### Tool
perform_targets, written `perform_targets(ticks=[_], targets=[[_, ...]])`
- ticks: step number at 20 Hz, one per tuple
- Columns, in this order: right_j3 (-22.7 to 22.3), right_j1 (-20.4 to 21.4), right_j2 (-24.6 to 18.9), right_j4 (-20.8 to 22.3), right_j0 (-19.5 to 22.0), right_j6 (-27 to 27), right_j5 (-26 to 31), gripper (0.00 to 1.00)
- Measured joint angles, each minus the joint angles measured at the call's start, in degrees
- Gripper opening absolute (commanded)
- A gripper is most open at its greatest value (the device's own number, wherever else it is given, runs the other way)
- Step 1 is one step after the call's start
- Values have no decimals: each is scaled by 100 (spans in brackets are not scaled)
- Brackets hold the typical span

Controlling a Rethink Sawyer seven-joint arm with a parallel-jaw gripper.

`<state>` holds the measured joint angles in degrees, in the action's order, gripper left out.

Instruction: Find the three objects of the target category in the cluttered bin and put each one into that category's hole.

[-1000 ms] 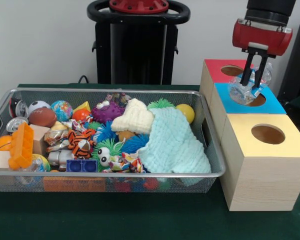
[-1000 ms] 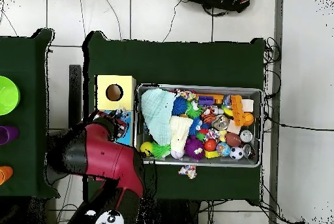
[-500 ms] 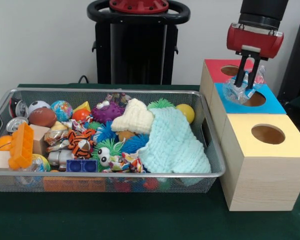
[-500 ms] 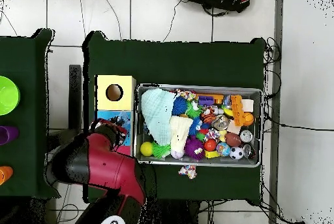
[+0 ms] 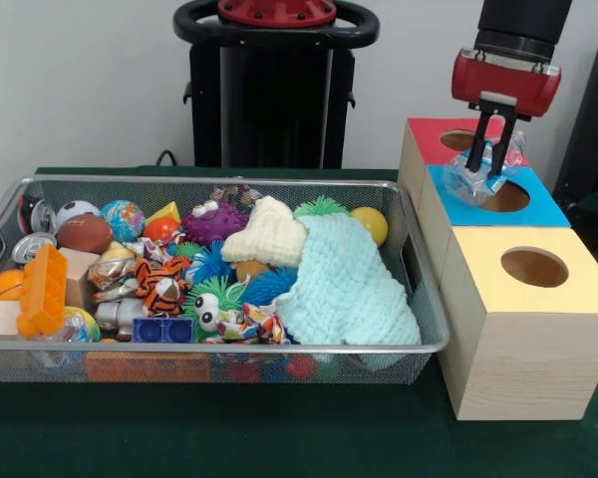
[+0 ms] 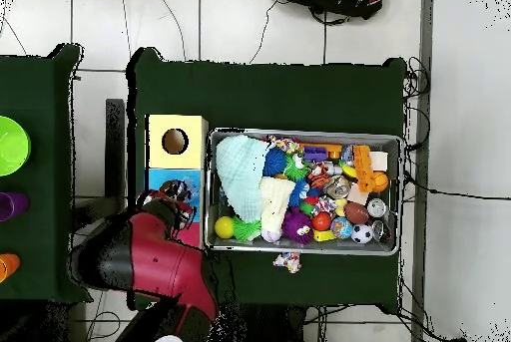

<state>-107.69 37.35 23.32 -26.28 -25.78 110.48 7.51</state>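
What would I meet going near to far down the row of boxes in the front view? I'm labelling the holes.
Yellow-topped box → blue-topped box, where the end effector holds a crumpled clear bottle by its hole → red-topped box.

Table [image 5: 279, 438] covered in dark green cloth. Wire mesh bin [image 5: 209, 363] sits directly on cloth, long side parallel to table's front edge, filling most of middle. Row of three wooden boxes just beside bin's short end: yellow-topped box [image 5: 523, 339] nearest front edge, blue-topped box [image 5: 448, 214] in middle, red-topped box [image 5: 429, 139] toward back. Boxes touch each other. In overhead view, small multicoloured toy [image 6: 287, 261] lies on cloth outside bin, close to its long side.
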Motion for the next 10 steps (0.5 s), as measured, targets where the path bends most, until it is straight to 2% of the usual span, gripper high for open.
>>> perform_targets(ticks=[10], targets=[[-37, -15, 3, -144, -307, 0, -4, 0]])
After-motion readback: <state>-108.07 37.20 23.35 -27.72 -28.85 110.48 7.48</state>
